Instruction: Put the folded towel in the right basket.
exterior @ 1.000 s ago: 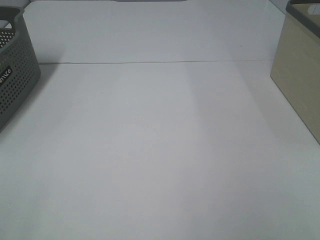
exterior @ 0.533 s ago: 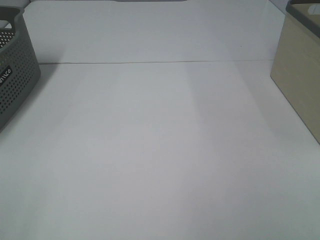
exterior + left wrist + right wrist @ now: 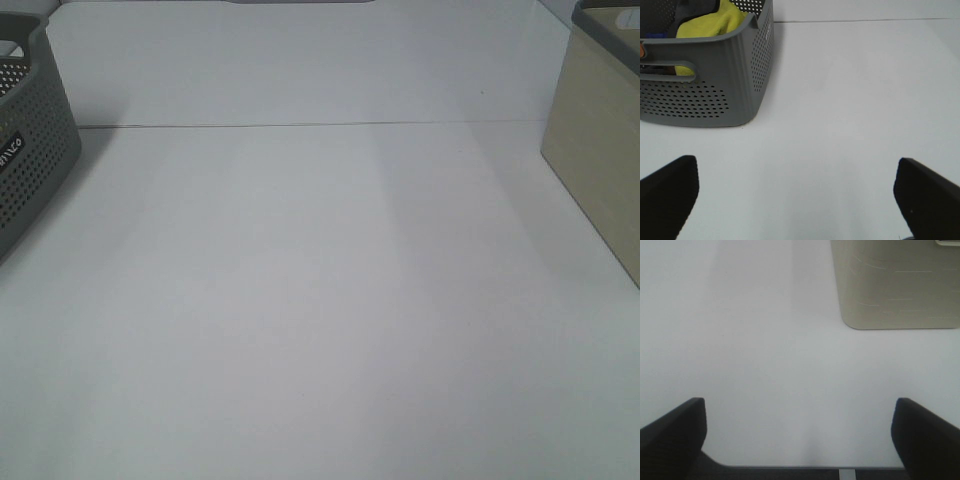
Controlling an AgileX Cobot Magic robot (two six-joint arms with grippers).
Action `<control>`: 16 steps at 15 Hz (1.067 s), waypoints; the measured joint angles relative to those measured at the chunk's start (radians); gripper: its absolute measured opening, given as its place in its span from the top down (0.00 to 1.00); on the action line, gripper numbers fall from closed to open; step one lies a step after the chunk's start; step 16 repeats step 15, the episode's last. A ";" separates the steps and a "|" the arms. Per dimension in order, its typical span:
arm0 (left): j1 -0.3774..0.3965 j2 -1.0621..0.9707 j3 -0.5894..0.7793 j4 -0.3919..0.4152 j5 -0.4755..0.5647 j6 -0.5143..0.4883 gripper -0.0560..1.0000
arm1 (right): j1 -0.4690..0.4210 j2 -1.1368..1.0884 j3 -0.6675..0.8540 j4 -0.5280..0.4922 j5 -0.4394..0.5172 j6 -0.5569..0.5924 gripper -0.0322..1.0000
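Observation:
A beige basket (image 3: 600, 150) stands at the right edge of the white table; it also shows in the right wrist view (image 3: 897, 285). A grey perforated basket (image 3: 30, 160) stands at the left edge; the left wrist view (image 3: 705, 85) shows a yellow towel (image 3: 712, 22) inside it with other items. My left gripper (image 3: 795, 200) is open and empty above bare table, short of the grey basket. My right gripper (image 3: 800, 440) is open and empty near the table's front edge, short of the beige basket. Neither gripper shows in the exterior high view.
A seam line (image 3: 300, 125) runs across the white table (image 3: 320, 300) at the back. The table's front edge (image 3: 790, 467) shows in the right wrist view. A dark cloth and a blue item lie beside the towel in the grey basket.

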 joint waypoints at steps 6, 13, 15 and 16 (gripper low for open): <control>0.000 0.000 0.000 0.002 0.000 0.000 0.01 | -0.019 0.000 0.000 0.007 0.000 0.000 0.03; 0.000 0.000 0.000 0.002 0.000 0.000 0.01 | -0.019 0.000 0.000 0.007 0.000 0.000 0.03; 0.000 0.000 0.000 0.002 0.000 0.000 0.01 | -0.019 0.000 0.000 0.007 0.000 0.000 0.03; 0.000 0.000 0.000 0.002 0.000 0.000 0.01 | -0.019 0.000 0.000 0.007 0.000 0.000 0.03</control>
